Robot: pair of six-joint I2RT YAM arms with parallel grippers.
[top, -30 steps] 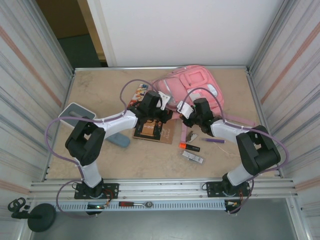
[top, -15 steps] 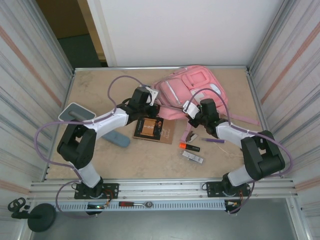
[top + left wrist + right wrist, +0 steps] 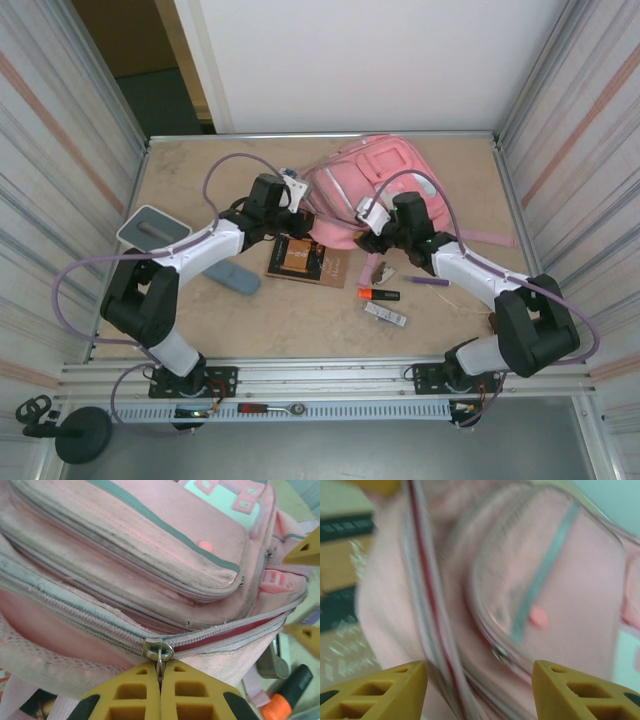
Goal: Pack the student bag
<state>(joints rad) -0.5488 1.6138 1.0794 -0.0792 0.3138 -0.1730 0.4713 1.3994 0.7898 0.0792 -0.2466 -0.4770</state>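
Note:
The student bag (image 3: 385, 175) is a pink backpack lying at the back middle of the table. My left gripper (image 3: 160, 677) is shut on the metal zip pull (image 3: 160, 660) of the bag's main zip, with the zip gaping red to the right of the slider (image 3: 158, 649). In the top view the left gripper (image 3: 298, 205) sits at the bag's left edge. My right gripper (image 3: 480, 680) stands open over the bag's (image 3: 540, 580) near side with nothing between its fingers. Seen from the top, the right gripper (image 3: 363, 222) is at the bag's front edge.
A brown book (image 3: 305, 260) lies just in front of the bag. An orange highlighter (image 3: 378, 294), a small white bar (image 3: 385, 314) and a purple pen (image 3: 428, 281) lie near the right arm. A grey case (image 3: 155, 225) and a blue-grey pouch (image 3: 232, 277) sit at left.
My left gripper has moved left and back along the bag with the zip pull. My right gripper has opened. The bag has shifted a little.

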